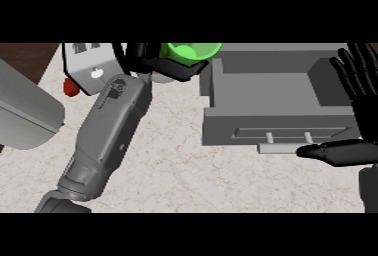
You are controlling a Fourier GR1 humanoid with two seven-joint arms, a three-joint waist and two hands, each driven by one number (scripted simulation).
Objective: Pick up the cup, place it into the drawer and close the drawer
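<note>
The cup (193, 50), bright green, is being held at the far edge of the worktop (177, 170), just left of the open drawer's rear corner, and it is not yet over the drawer's cavity. Going from the biggest things down: the pale marbled worktop is carrying everything; the grey drawer (277, 100) is standing pulled out toward the near edge at the right side, its floor bare and its front panel showing a pale bar handle (284, 148); the left forearm is stretching diagonally from the near left corner to the far edge; a grey rounded object (26, 107) is lying at the left edge; a white box-like item (92, 65) is sitting near the far left corner with a small red thing (71, 88) beside it. The left hand (159, 60) is gripping the cup, its fingers curled round the cup's side. The right hand (358, 95) is resting at the right edge beside the drawer, fingers straight and spread, thumb lying near the handle. To do this step well, I judge the left hand should be carrying the cup rightward over the drawer's left wall with enough height to clear it, keeping it upright, then lowering it toward the middle of the drawer floor before letting go.
</note>
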